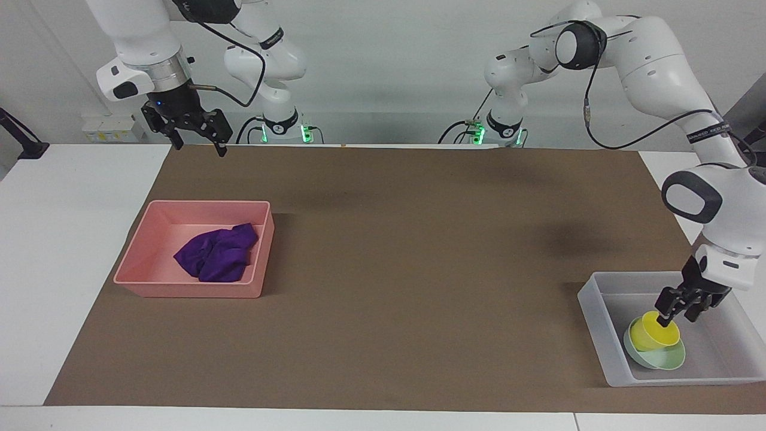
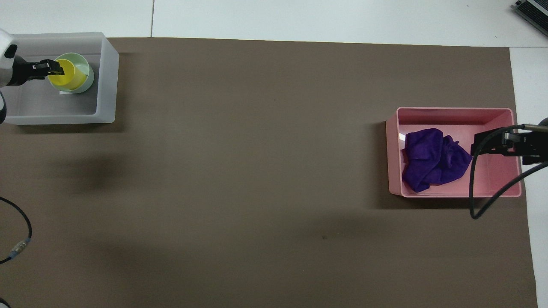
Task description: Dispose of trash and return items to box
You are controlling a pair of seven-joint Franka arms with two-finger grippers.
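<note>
The yellow cup (image 1: 651, 336) stands upright in the mint bowl (image 1: 663, 360) inside the clear box (image 1: 591, 306), at the left arm's end of the table. My left gripper (image 1: 675, 316) is just above the cup's rim, open, one fingertip at the rim. In the overhead view the left gripper (image 2: 53, 66) is at the edge of the cup (image 2: 70, 76), which sits in the bowl (image 2: 88, 77) in the box (image 2: 108, 85). The purple cloth (image 1: 218, 254) lies in the pink tub (image 1: 191, 291). My right gripper (image 1: 201, 148) is open, raised over the pink tub (image 2: 454, 112) beside the cloth (image 2: 430, 160).
A brown mat (image 1: 419, 251) covers the table between the two tubs. The right arm's cable (image 2: 471, 192) hangs over the pink tub. The left arm's cable (image 2: 17, 246) loops near the robots' edge of the mat.
</note>
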